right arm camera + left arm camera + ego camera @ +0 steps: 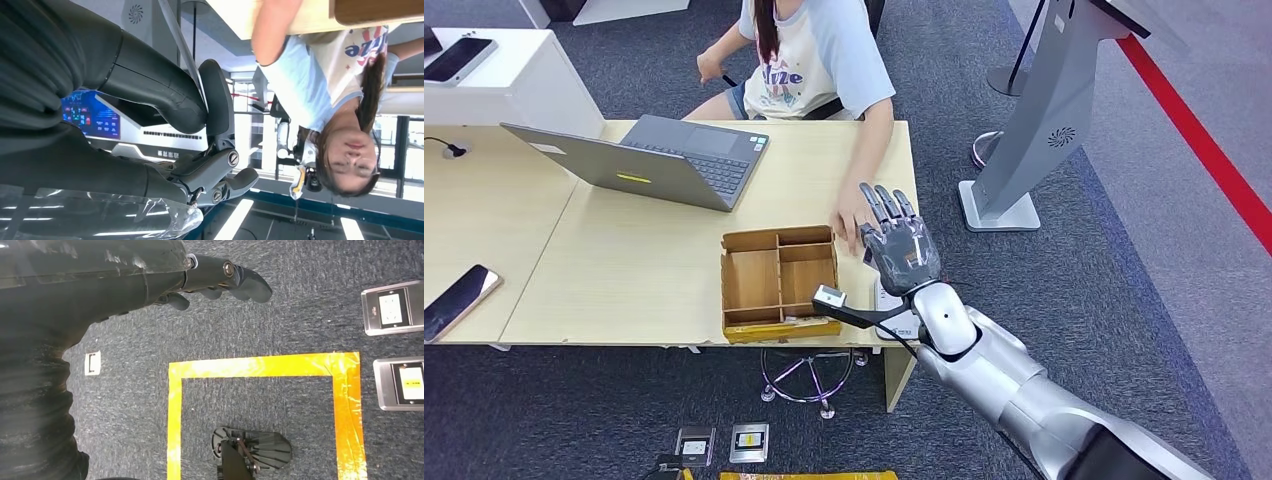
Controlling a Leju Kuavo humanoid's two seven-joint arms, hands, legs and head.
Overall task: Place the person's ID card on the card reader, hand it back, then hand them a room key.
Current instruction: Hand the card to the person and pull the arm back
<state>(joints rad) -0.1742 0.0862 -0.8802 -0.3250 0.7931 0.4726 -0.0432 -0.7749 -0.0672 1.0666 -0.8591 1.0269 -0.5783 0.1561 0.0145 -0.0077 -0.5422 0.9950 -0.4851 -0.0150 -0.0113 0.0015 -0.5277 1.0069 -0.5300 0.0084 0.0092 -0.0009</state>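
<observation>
Two hands are reported, taken from the left of the scene to the right. Left hand [220, 280]: hangs over grey carpet, thumb and fingers loosely extended, nothing in it. On the floor beneath it lies a square outline of yellow tape [265, 365], with two metal floor sockets [392, 307] just beyond the tape's corner.

Head view:
- Desk [624, 270]: pale wood, carrying the items below.
- Phone [459, 300]: dark screen up, at 9 o'clock from the desk centre, cut off by the picture's left edge.
- Laptop [664, 160]: grey, lid open, at 12 o'clock from the desk centre.
- Wooden box [779, 280]: shallow, divided into compartments, at the desk's near edge, at 5 o'clock from the laptop. Its narrow front compartment holds flat items too small to identify.
- Person's hand [852, 222]: resting on the desk at 2 o'clock from the box, just beside its corner. The person sits on the far side of the desk.
- Right hand [902, 245]: raised over the desk's right end at 3 o'clock from the box, fingers straight and apart, gripping a thin card between thumb and finger, close beside the person's hand.
- ID card: the thin card in the right hand may be the ID card, but it is too nearly edge-on to tell.
- White device [886, 298]: on the desk at 6 o'clock from the right hand, partly hidden by the wrist.
- Grey kiosk stand [1034, 130]: on the carpet at 2 o'clock from the right hand, well apart from the desk
</observation>
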